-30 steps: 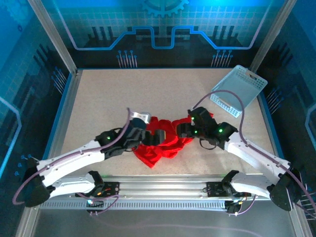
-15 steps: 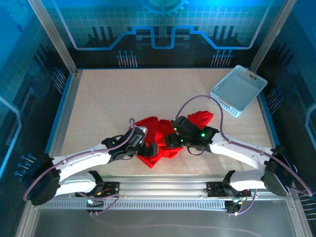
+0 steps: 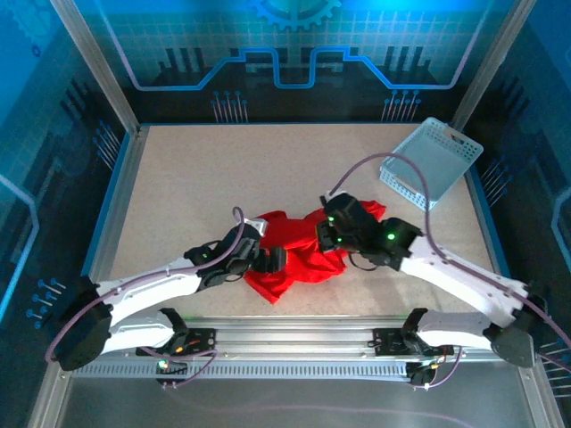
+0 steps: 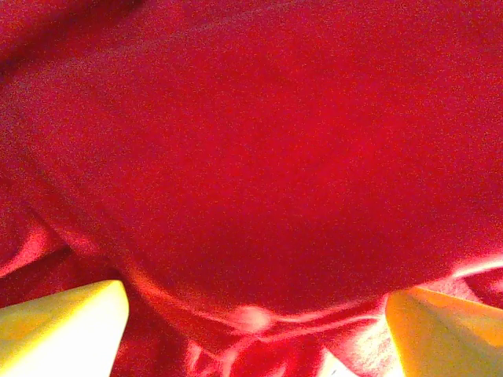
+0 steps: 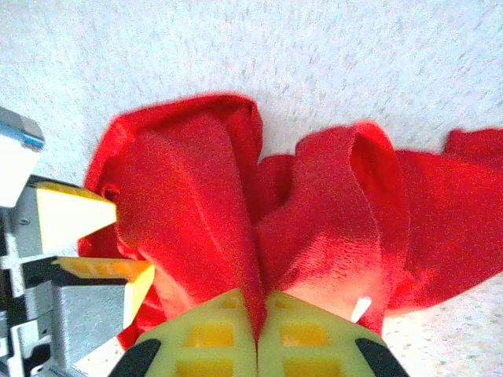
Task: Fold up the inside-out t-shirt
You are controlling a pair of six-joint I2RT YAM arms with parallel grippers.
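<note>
Speckled beige tabletop carries the bright red soft cloth t-shirt, bunched in a heap between the two tools. A light blue plastic mesh basket sits well beyond the right gripper. Over the last few seconds that gripper's fingers have gone from spread to pressed together, pinching a raised fold of the t-shirt at their tips. The left gripper stands wide apart, cloth filling the gap ahead of it, nothing clamped. One hold is probably secured; the left likely needs its own before the heap can be spread flat.
</note>
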